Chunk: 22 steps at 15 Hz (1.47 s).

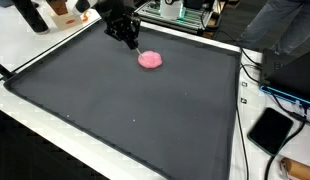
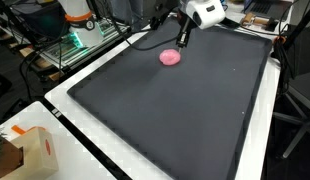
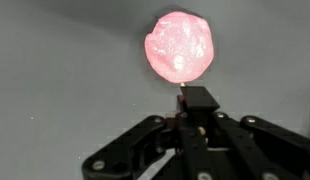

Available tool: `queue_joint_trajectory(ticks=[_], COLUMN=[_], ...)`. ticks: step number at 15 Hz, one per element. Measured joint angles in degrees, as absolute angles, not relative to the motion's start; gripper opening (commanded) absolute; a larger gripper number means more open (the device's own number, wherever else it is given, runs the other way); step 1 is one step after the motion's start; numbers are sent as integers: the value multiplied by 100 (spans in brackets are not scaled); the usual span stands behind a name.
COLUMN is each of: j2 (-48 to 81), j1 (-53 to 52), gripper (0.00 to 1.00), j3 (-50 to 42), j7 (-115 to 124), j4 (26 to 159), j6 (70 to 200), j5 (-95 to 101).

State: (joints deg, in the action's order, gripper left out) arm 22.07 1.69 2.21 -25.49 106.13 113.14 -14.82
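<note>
A pink, lumpy soft object (image 1: pixel 150 60) lies on the dark grey mat (image 1: pixel 125 110) near its far edge. It shows in both exterior views (image 2: pixel 170 57) and glows pink in the wrist view (image 3: pixel 179 45). My gripper (image 1: pixel 130 41) hovers just beside it, low over the mat (image 2: pixel 181 40). In the wrist view the two fingers (image 3: pixel 196 100) are closed on a thin stick, their tips just short of the pink object and not touching it.
The mat (image 2: pixel 195 120) lies on a white table. A black tablet (image 1: pixel 270 130) and cables lie off the mat's edge. A cardboard box (image 2: pixel 25 150) stands at a table corner. Equipment racks (image 2: pixel 80 35) stand behind.
</note>
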Motion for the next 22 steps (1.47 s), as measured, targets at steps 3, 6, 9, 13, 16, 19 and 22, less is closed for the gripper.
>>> queue_joint_trajectory(ticks=[3,6,9,13,16,19,22], j2=[2279,2328,2359,2365,2366,2368,2370], j1=[-110,-304,-299,-293,-439,-752,-1056], gripper=[12,12,12,3,3,3,3], j3=[343,422,416,435,548,640,687], j7=[-2224,-2045,-2041,-2041,-1985,-1597,-1121], j4=[10505,10437,10396,10369,10244,10125,10099], j6=[11320,11319,11318,11317,11243,11027,10983], j5=[-904,-640,-612,-593,-279,169,572])
